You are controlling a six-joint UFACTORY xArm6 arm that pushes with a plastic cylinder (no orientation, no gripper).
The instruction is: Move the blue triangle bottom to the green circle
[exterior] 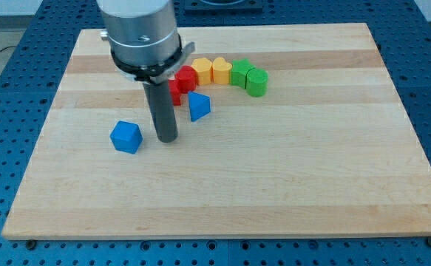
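You can see my tip (168, 138) on the tabletop (289, 170), between the blue triangle (198, 106) and a blue block (126, 137). The green circle (256, 82) sits well off to the view's right. There is no pincer here

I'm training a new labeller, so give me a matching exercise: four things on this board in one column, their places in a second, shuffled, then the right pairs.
Things:
1. blue triangle
2. blue cube
3. green circle
4. my tip

Places:
A. the view's right end of the row of blocks
B. between the two blue blocks
C. just below the red blocks
D. alone, nearest the view's left

Pairs: 1-C, 2-D, 3-A, 4-B
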